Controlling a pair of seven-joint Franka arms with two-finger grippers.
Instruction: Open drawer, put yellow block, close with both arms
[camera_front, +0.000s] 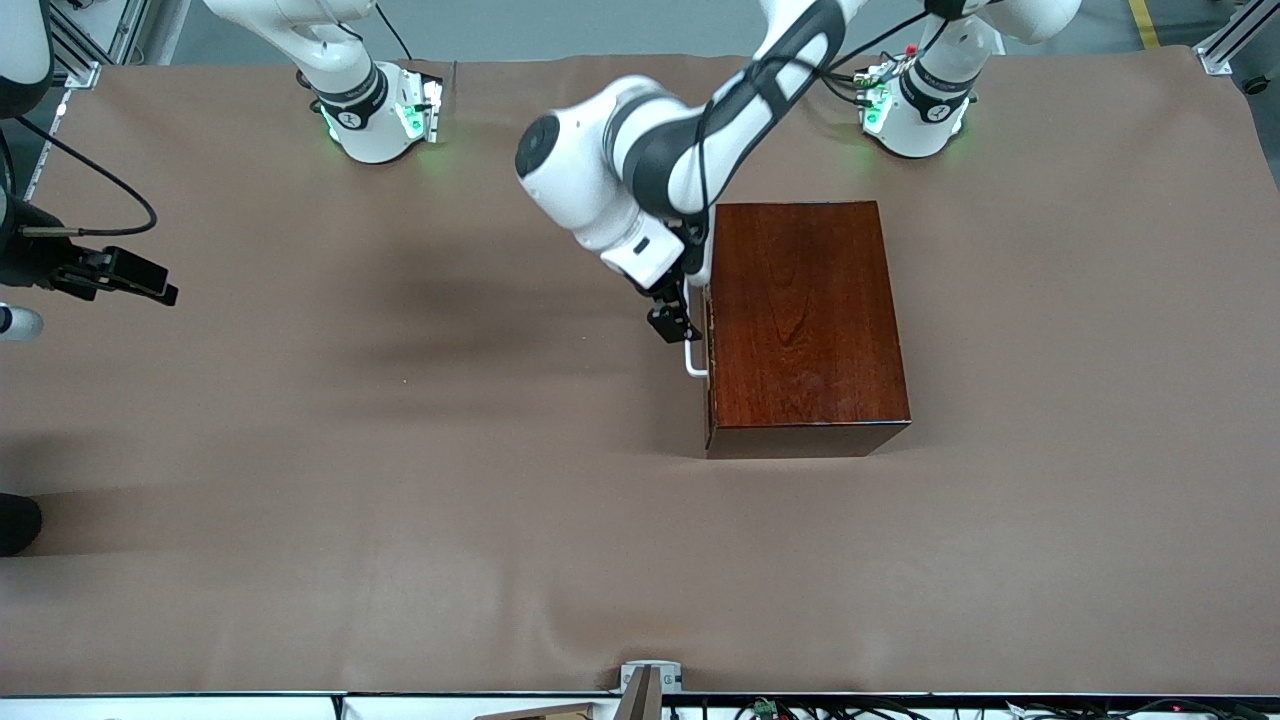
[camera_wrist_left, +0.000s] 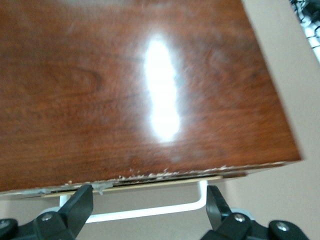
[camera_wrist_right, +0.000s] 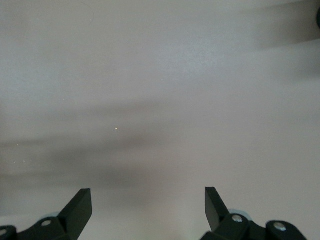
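Note:
The dark mahogany box (camera_front: 805, 320) stands toward the left arm's end of the table. Its drawer (camera_front: 710, 390) is shut and faces the right arm's end. The white U-shaped handle (camera_front: 693, 365) sticks out from the drawer front. My left gripper (camera_front: 672, 322) hangs open at that handle. In the left wrist view the handle bar (camera_wrist_left: 150, 210) runs across the gap of the left gripper (camera_wrist_left: 148, 206), between its two black fingers (camera_wrist_left: 80, 205). My right gripper (camera_front: 140, 280) waits open above bare cloth at the right arm's end, and the right gripper (camera_wrist_right: 148, 205) holds nothing. The yellow block is out of view.
A brown cloth (camera_front: 400, 500) covers the whole table. A white object (camera_front: 15, 323) and a dark shape (camera_front: 15, 520) sit at the table edge at the right arm's end. A small grey mount (camera_front: 650, 678) stands at the edge nearest the front camera.

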